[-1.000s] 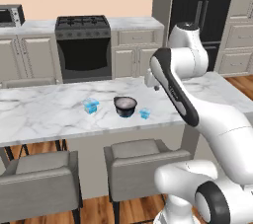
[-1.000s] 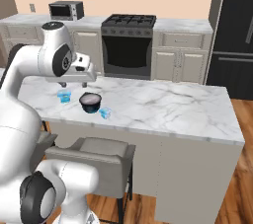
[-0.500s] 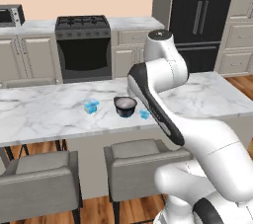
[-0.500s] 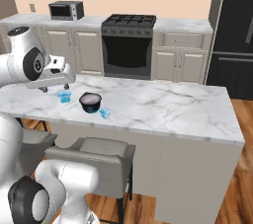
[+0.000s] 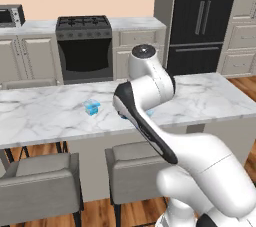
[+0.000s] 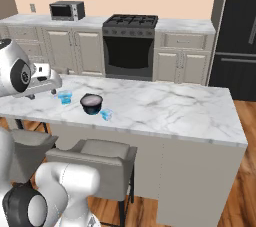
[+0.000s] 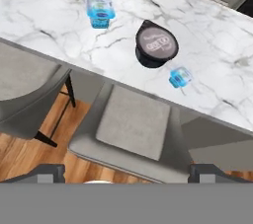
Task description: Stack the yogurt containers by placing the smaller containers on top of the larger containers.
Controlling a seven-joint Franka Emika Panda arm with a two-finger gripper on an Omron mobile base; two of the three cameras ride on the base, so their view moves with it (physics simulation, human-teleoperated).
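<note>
Hand view: larger cup (image 7: 100,12), smaller cup (image 7: 180,77) apart.

A: Marble counter (image 7: 59,16) mostly bare; only three items, grouped near the front edge.
B: Which block what?
A: Dark bowl (image 7: 156,49) sits between bigger blue cup (image 7: 100,12) and tiny blue cup (image 7: 180,77). Tiny cup just beside the bowl, near the counter edge. Bigger cup well apart, open marble all round it.
B: Below?
A: Two grey stools (image 7: 129,131) tucked under the edge, in the way of any low approach. Far half of the counter toward the stove (image 6: 129,46) is open.
</note>
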